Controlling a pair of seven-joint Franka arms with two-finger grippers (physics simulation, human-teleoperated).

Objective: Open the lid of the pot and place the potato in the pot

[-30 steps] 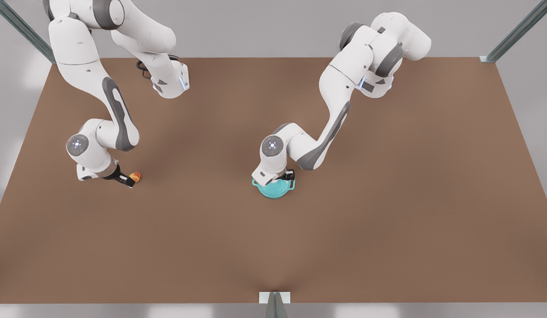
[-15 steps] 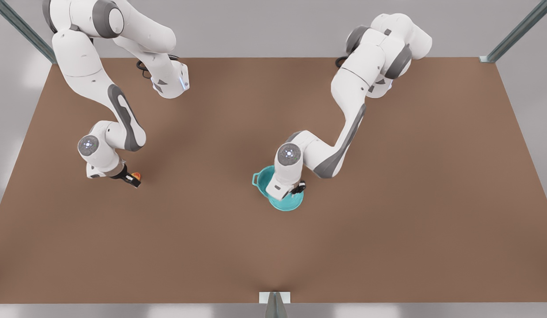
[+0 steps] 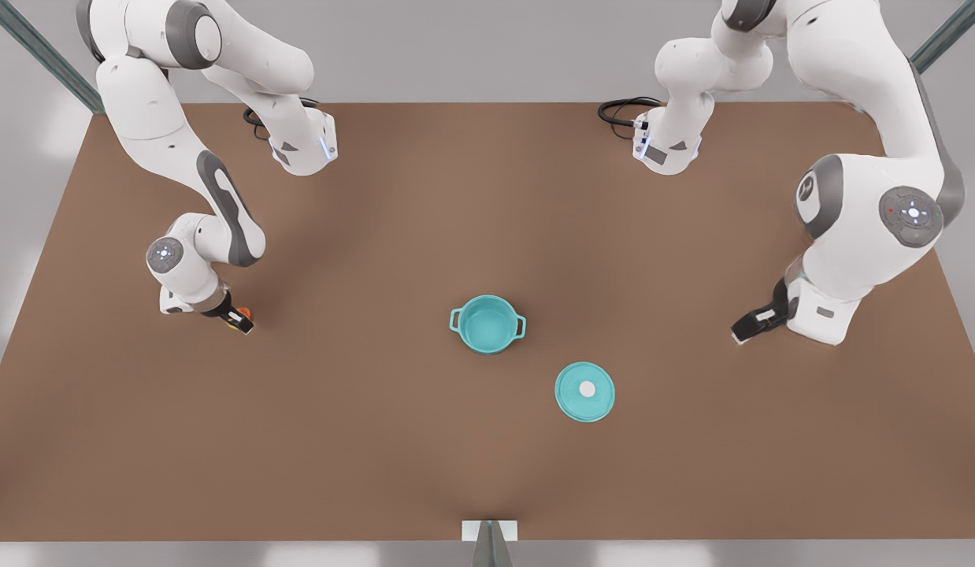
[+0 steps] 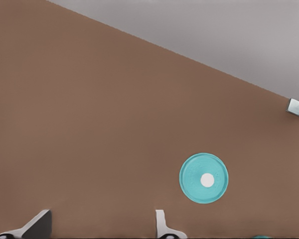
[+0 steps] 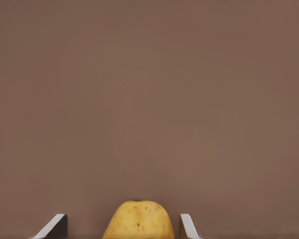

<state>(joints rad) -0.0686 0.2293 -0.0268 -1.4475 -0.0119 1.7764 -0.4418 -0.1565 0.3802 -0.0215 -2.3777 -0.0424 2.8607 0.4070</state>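
The teal pot (image 3: 487, 323) stands uncovered at the table's middle, its teal inside showing. Its lid (image 3: 584, 390), a flat teal disc with a white knob, lies on the table to the front view's right of the pot and nearer the front edge. That lid (image 4: 204, 178) lies well ahead of my left gripper (image 4: 102, 226), which hangs open with nothing in it. This left gripper (image 3: 746, 329) is far out on the front view's right. On the front view's left, my right gripper (image 3: 237, 321) is at the potato (image 3: 246, 314). The yellow potato (image 5: 138, 221) sits between the open fingers (image 5: 185, 225) with gaps on both sides.
The brown table (image 3: 377, 441) stretches wide around the pot and lid. Both arm bases stand at the back edge, with black cables (image 3: 620, 110) beside them. A metal post (image 3: 489, 542) rises at the middle of the front edge.
The left gripper lifted the lid off the pot, left it on the table and swung far to the front view's right, now open. The right gripper stayed at the potato.
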